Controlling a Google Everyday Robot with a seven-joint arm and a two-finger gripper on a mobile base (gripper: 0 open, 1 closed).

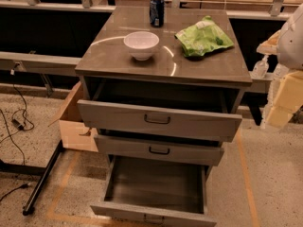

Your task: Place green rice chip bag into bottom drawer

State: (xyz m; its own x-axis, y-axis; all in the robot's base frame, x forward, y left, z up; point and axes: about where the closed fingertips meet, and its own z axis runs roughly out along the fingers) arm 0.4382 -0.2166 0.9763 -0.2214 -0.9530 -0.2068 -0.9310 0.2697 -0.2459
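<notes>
On cabinet top (113, 63): green rice chip bag (204, 37) | jaws well right, state unclear

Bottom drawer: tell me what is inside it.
The bottom drawer is open; only its grey floor and walls show. Its rear is covered by the middle drawer. The green rice chip bag lies on the cabinet top; the gripper hangs at the right edge.

A white bowl (141, 44) and blue can (156, 11) stand on the cabinet top (106, 56).

Speckled floor (277, 183), orange tape lines (247, 174), workbenches (42, 60) behind.
</notes>
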